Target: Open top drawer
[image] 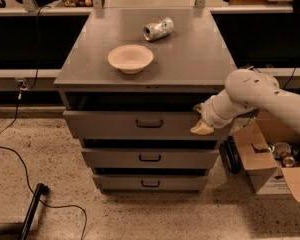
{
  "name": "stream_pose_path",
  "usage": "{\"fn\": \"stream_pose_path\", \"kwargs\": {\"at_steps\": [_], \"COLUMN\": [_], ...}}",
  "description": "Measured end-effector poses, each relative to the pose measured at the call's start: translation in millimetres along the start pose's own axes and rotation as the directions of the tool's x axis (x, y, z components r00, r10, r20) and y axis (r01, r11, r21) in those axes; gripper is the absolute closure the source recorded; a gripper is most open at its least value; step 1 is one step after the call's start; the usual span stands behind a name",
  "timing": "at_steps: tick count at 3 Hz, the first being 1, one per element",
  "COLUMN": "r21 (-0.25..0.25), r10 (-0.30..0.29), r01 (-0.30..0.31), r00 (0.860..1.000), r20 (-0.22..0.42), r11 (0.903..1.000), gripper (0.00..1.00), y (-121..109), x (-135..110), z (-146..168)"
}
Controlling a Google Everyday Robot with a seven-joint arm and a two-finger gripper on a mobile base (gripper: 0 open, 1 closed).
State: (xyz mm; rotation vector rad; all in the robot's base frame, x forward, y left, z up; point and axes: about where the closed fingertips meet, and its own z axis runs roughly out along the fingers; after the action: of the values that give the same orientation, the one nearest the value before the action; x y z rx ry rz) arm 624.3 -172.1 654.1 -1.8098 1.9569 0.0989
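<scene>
The top drawer [105, 125], at 6 o'clock from the bowl [130, 58], looks partly out, a dark gap above it; the gripper [201, 124] sits at 3 o'clock of its handle [149, 123], grip state I cannot tell; more pulling likely remains

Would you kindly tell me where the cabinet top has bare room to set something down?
The cabinet top is bare across its right half, from the bowl and the can to the right edge, and along a narrower strip left of the bowl. It is tighter between bowl and can. The tool sits at the right end of the top drawer front.
</scene>
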Motion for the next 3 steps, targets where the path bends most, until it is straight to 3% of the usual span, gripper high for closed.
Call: {"fn": "stream_pose_path", "kwargs": {"at_steps": [1, 3], "r21": [0.0, -0.006], "r10": [0.0, -0.001], "r01": [0.0, 0.001], "r00": [1.0, 1.0], "r20": [0.0, 0.001], "r11": [1.0, 1.0], "gripper": [0.63, 0.21], "y": [-0.6, 0.9], "x": [-1.1, -1.7], "z": [-2.3, 0.5]}}
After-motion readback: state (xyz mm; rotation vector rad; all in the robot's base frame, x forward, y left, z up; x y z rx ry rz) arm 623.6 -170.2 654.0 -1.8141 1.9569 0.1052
